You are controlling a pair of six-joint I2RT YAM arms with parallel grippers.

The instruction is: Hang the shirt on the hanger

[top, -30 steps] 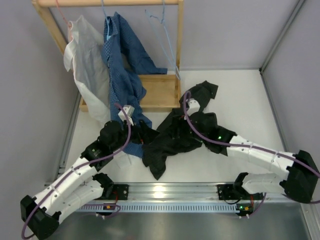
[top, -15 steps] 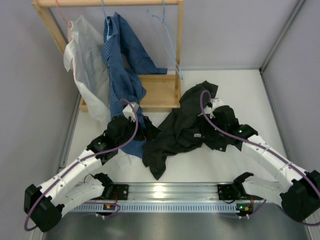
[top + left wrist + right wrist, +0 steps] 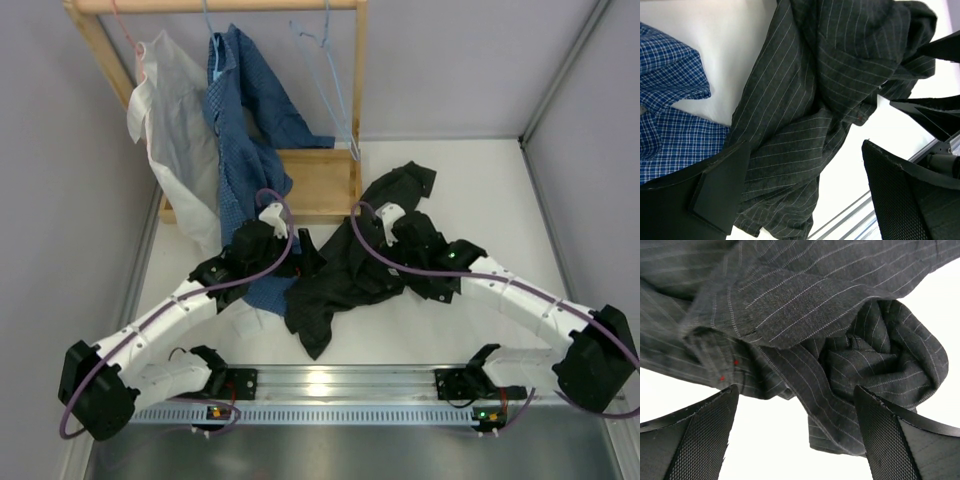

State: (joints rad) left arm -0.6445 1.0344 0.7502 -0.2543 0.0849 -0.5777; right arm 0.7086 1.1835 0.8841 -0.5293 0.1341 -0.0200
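The black pinstriped shirt (image 3: 350, 270) lies crumpled on the white table between both arms. The light-blue wire hanger (image 3: 335, 85) hangs bare at the right end of the wooden rack. My left gripper (image 3: 305, 250) is open just above the shirt's left edge. In the left wrist view the gripper (image 3: 807, 195) has the shirt (image 3: 830, 90) between its spread fingers, not pinched. My right gripper (image 3: 368, 238) is open over the shirt's upper middle. In the right wrist view that gripper (image 3: 795, 440) is empty, with the bunched shirt (image 3: 840, 340) just beyond its fingertips.
The wooden rack (image 3: 355, 60) stands at the back left with a wooden base (image 3: 320, 185). It holds a white sheer garment (image 3: 170, 120) on a pink hanger and a blue checked shirt (image 3: 240, 140) draping onto the table, seen also in the left wrist view (image 3: 670, 130). A metal rail (image 3: 330, 385) runs along the near edge.
My left gripper has come down a little over the shirt's left edge. My right gripper swung out right, then came back left over the shirt. The shirt's upper part shifted a little.
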